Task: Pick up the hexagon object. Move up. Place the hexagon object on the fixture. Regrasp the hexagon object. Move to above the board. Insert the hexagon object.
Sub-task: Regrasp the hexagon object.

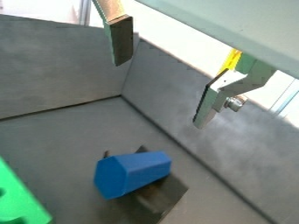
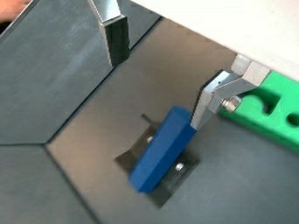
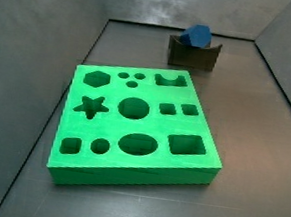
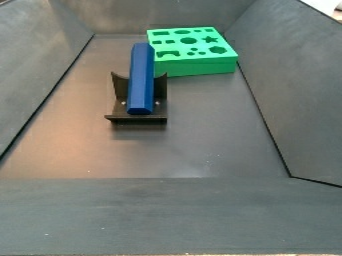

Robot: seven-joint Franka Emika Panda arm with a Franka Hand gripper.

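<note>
The tool [image 1: 163,74] was open and held nothing; its two silver fingers [image 1: 119,39] stood wide apart in both wrist views, above the hexagon object and clear of it [image 2: 158,74]. The tool did not appear in either side view.

The hexagon object [image 4: 140,73] lay lengthwise across the notch of the fixture [image 4: 135,112], resting on it, with one end overhanging. In a wrist view its hexagonal end face [image 1: 111,178] was visible above the dark fixture [image 1: 160,196].

The board [image 3: 135,129] lay flat on the grey floor [image 3: 252,185], apart from the fixture [image 3: 192,53]. All its cut-outs were unoccupied. In a side view the board [image 4: 191,51] sat beyond the fixture.
</note>
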